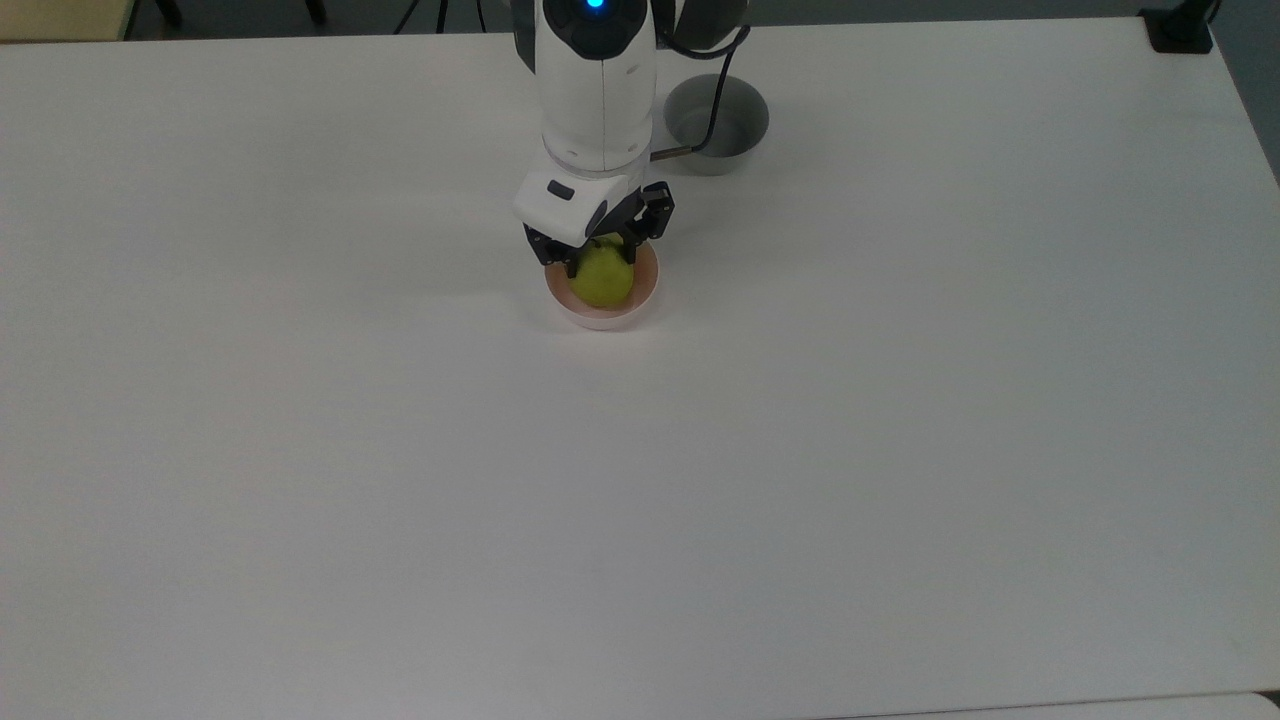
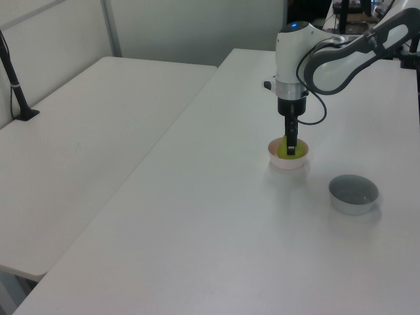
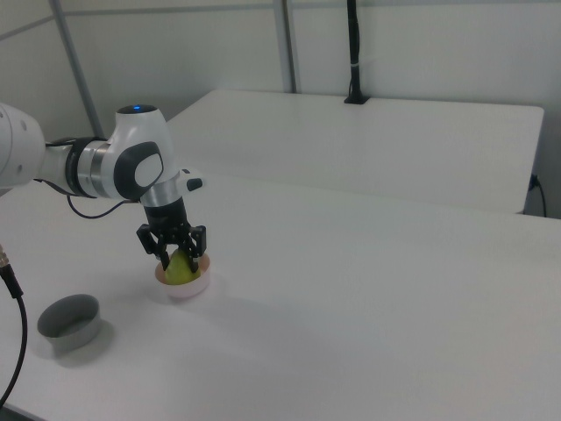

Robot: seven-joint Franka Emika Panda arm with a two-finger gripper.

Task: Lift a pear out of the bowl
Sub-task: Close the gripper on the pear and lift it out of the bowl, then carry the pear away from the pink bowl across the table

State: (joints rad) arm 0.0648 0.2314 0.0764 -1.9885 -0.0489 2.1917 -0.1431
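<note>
Upper centre of the top view: pear point(image 1: 603, 279) sitting in the pink bowl point(image 1: 642, 298). Gripper point(image 1: 601, 262) lowered over it, fingers spread either side, seemingly not yet clamped. Grey bowl point(image 1: 718, 124) well apart, upper right.

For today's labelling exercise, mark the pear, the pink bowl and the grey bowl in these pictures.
pear point(image 1: 603, 281), top view, on its yellow-green skin below the claw.
pink bowl point(image 1: 603, 318), top view, on its near rim.
grey bowl point(image 2: 354, 194), left view, on its inside.
</note>
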